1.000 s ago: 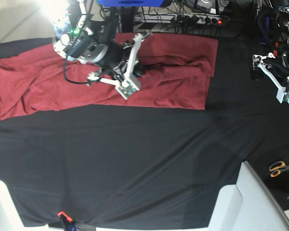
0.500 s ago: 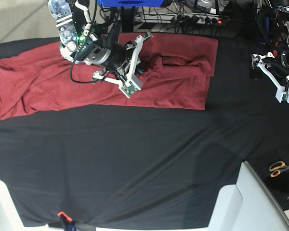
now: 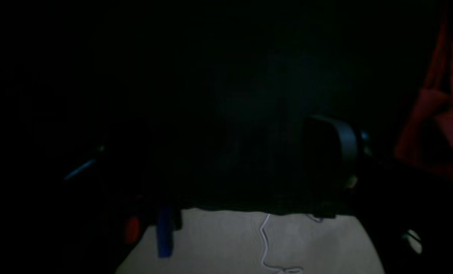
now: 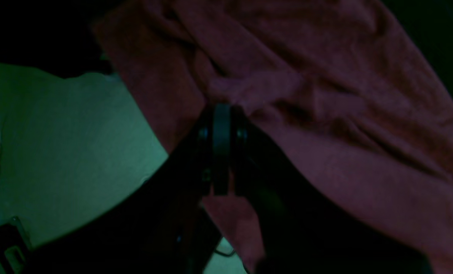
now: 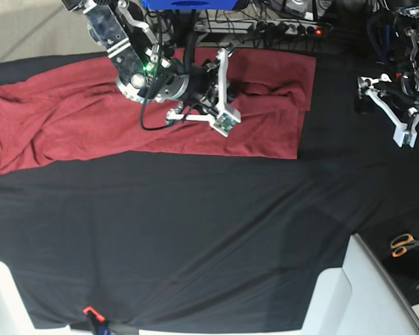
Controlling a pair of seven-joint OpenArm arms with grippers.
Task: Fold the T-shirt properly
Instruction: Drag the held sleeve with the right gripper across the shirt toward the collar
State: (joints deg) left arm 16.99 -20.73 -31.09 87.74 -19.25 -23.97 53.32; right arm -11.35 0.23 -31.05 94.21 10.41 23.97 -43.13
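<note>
Base view: right gripper (image 5: 232, 91) clamped on shirt (image 5: 70, 125) fold, now shifted toward collar end, dragging cloth over; left gripper (image 5: 377, 91) parked apart, fold unfinished.

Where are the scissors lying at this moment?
In the base view, the scissors lie at the right edge, on the black cloth, beside the white panel.

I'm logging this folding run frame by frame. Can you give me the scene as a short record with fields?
garment: T-shirt, brick-red, spread along the far side of the black table cloth
right gripper: shut, at a raised fold of the T-shirt
left gripper: open, off the cloth's far right, holding nothing
also present: scissors at the right edge
fold state: not yet compact
</note>
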